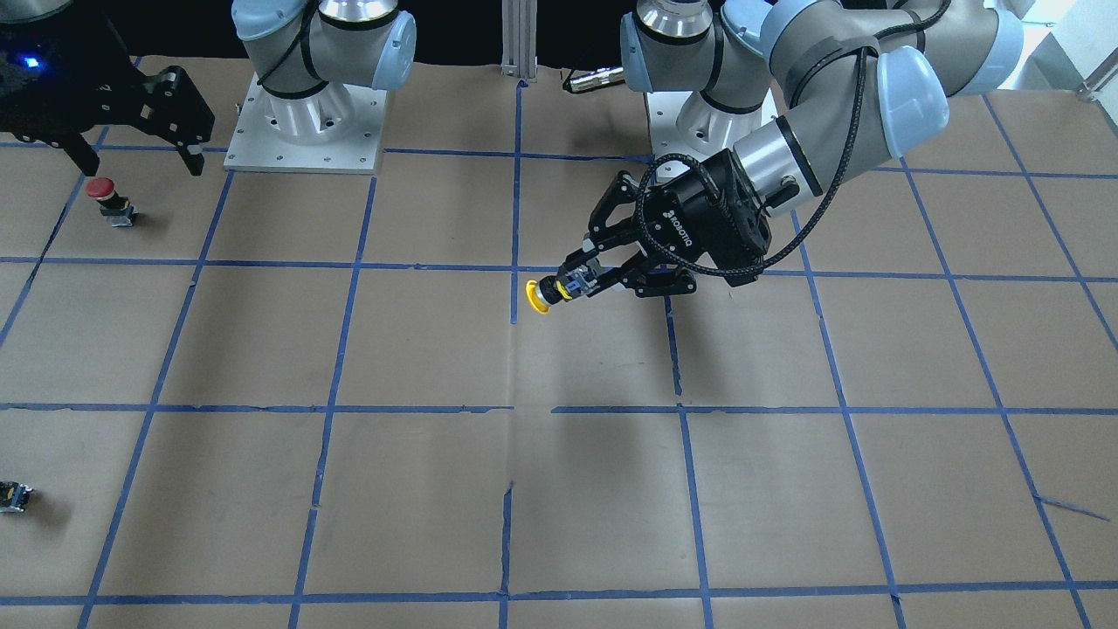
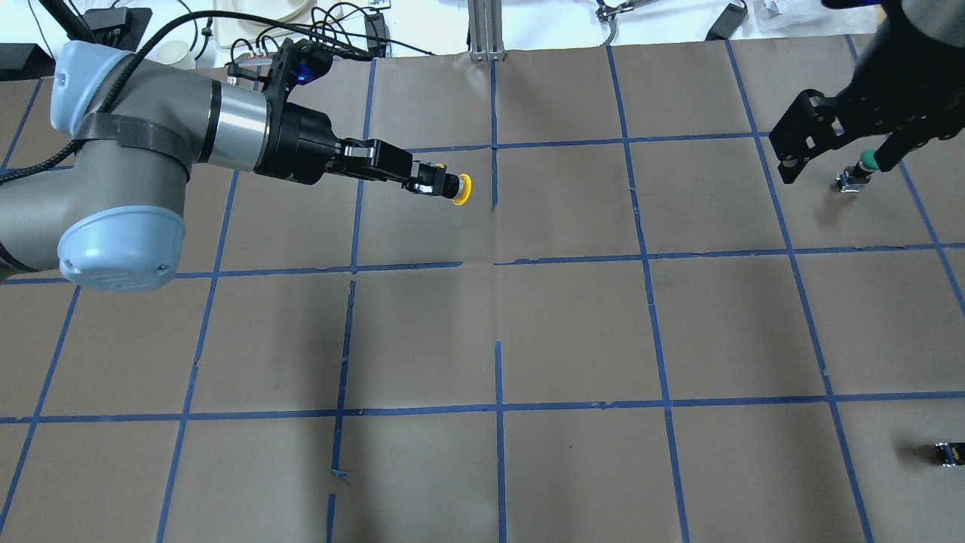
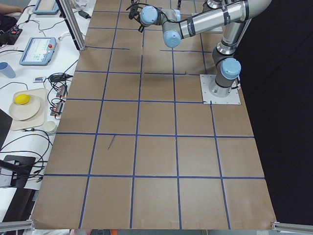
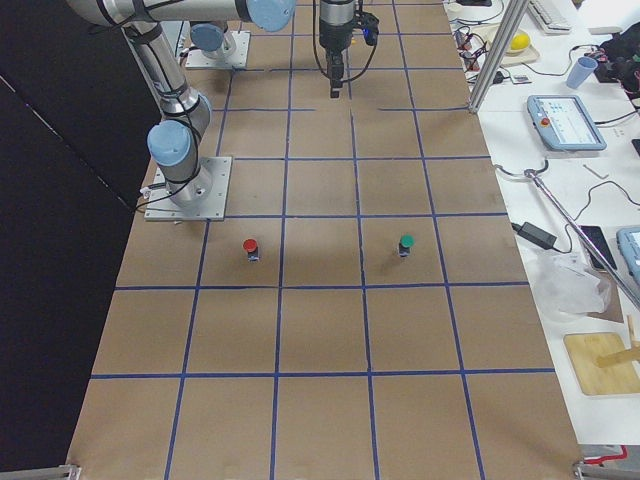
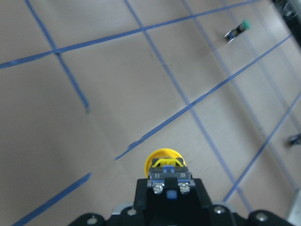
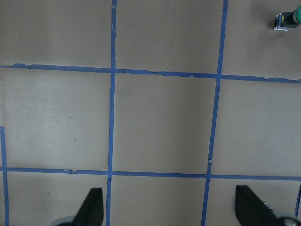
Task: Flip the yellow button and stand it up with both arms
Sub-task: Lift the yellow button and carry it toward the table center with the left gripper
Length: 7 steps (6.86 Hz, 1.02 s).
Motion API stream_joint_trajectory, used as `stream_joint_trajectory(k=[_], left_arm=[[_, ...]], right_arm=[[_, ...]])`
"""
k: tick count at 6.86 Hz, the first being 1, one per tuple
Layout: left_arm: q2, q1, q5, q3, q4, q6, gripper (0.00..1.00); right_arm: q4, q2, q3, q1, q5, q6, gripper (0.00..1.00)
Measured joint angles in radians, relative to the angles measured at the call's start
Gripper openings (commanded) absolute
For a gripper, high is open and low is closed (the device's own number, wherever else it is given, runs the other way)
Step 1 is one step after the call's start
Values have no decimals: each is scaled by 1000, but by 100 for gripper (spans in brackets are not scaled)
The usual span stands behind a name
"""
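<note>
The yellow button (image 1: 543, 296) is held sideways in the air, its yellow cap pointing away from the wrist. My left gripper (image 1: 583, 283) is shut on its black-and-grey body, above the table's middle near the robot's side. It also shows in the overhead view (image 2: 461, 188) with the left gripper (image 2: 426, 179), and in the left wrist view (image 5: 163, 161). My right gripper (image 1: 140, 162) is open and empty, hovering far off at the table's right side; its two fingertips (image 6: 91, 207) stand wide apart over bare paper.
A red-capped button (image 1: 104, 193) stands below the right gripper. A green-capped button (image 2: 867, 162) stands near it, also in the right wrist view (image 6: 288, 20). The red-capped button's black-grey body shows at the far right edge of the overhead view. Brown paper with blue tape grid (image 1: 515, 409) covers the table.
</note>
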Motion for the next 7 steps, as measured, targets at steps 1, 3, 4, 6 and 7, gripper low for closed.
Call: stream_joint_trajectory(k=[1,3,4,6,7], left_arm=[[0,-4,-114,-1,2,-99,9],[4,-48,-259,-2,12,-333,5],[3,-80,-305,-2,20,-421,5],[-2,-126,-387,-11,28,-521,5],[2,-148,-436,-23,39,-537,5]], right_arm=[[7,-7,0,-69,51,-32,100],[113,-17,2,-301,282,-96,100],[217,-17,5,-437,431,-148,100],[391,-3,15,-643,605,-208,100],[490,13,22,-681,687,-219,100]])
